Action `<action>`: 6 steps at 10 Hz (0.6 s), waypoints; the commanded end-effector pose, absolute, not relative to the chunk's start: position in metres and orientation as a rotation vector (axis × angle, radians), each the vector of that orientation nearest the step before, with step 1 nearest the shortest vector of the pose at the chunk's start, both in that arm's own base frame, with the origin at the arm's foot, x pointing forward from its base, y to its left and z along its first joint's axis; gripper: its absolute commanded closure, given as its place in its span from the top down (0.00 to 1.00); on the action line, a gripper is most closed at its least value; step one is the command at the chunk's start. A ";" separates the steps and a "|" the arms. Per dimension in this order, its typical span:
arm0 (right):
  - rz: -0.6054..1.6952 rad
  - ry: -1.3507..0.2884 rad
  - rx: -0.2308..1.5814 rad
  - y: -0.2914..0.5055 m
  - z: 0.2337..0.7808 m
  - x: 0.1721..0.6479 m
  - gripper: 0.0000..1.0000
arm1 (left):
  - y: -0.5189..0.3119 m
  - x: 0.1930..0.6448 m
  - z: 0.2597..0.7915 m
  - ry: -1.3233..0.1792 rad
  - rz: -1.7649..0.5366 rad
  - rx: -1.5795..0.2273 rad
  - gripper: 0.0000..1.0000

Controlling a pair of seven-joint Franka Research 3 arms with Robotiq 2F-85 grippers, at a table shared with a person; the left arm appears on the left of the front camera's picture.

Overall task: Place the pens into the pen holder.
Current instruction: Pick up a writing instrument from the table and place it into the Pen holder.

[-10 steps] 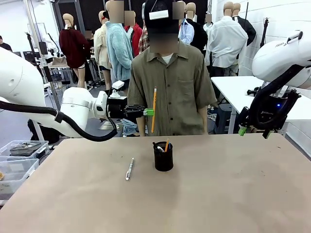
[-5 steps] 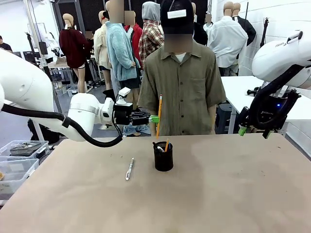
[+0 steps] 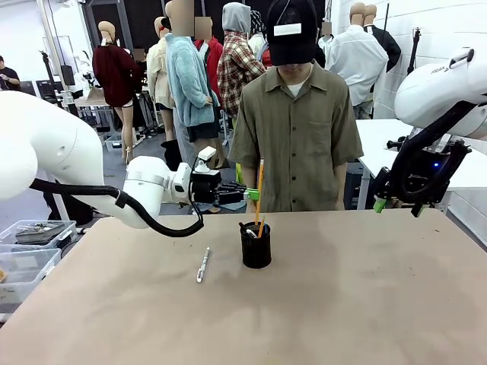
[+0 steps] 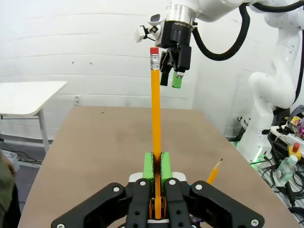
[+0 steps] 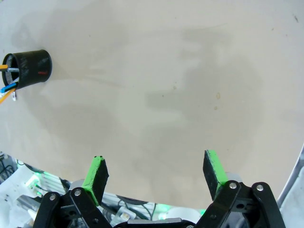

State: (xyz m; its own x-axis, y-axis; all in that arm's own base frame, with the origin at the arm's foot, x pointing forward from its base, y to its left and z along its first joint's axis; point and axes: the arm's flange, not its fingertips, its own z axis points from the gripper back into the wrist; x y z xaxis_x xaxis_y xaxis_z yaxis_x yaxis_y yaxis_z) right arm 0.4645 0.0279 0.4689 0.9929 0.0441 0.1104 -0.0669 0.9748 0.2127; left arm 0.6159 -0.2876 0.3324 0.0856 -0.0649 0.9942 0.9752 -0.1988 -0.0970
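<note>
Orange-yellow pencil [image 3: 261, 173], held upright directly above the pen holder [image 3: 256, 247], its lower end at the holder's mouth; we cannot tell whether the end is already inside. We see the left gripper [image 3: 252, 194] reaching in from the left of the holder and clamped near the pencil's middle, with its green pads [image 4: 165, 164] pressed to either side of the shaft. The eraser [image 4: 154, 50] is at the top. Inside the holder we note a second orange pencil [image 3: 261, 226] with its point upward and, in the right wrist view, a blue pen [image 5: 7, 87] beside it. To the left of the holder, apart from it, a white-silver pen [image 3: 202, 265] lies flat on the counter [image 3: 342, 304]. The right gripper [image 3: 397, 207] hangs well to the right of the holder, its jaws wide apart and holding nothing. Behind the holder, at the counter's far side, a person [image 3: 297, 137] in an olive shirt stands.
</note>
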 end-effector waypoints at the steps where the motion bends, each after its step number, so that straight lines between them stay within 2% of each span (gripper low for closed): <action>1: 0.049 -0.104 0.201 0.028 0.468 0.464 1.00 | -0.291 0.624 0.330 -0.984 -1.341 -1.339 0.00; 4: 0.049 -0.104 0.201 0.028 0.468 0.464 1.00 | -0.293 0.626 0.322 -0.918 -1.345 -1.347 0.00; 5: 0.049 -0.104 0.201 0.028 0.468 0.464 1.00 | -0.292 0.623 0.323 -0.911 -1.343 -1.347 0.11; 6: 0.049 -0.104 0.201 0.028 0.468 0.464 1.00 | -0.292 0.622 0.323 -0.901 -1.348 -1.339 0.30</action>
